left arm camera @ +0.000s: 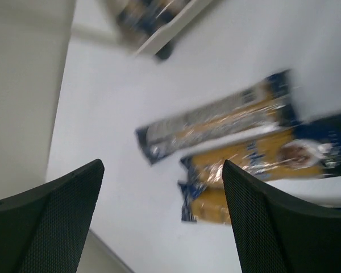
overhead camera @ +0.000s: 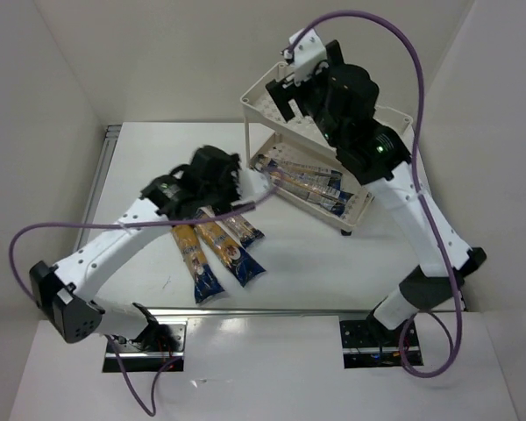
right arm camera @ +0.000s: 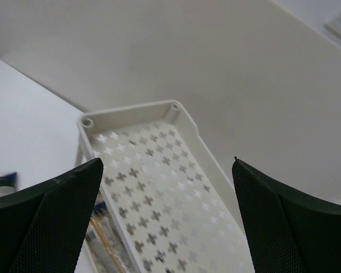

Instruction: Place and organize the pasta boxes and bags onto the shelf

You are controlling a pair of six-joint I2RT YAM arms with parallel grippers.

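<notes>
On the white counter (overhead camera: 333, 263), three packets (overhead camera: 217, 253) are laid side by side near the left tool (left arm camera: 162, 170), held apart and empty, while two more packets (overhead camera: 311, 182) are kept on the lower tier of the shelf (right arm camera: 131, 110), under the right tool (right arm camera: 167, 165), likewise apart.

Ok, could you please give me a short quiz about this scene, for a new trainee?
1. How many spaghetti packets lie on the table? A) two B) three C) five
2. True or false: the top tray of the shelf holds a packet.
3. Which hovers above that tray: the left gripper or the right gripper?
Key: 1 B; 2 false; 3 right.
</notes>
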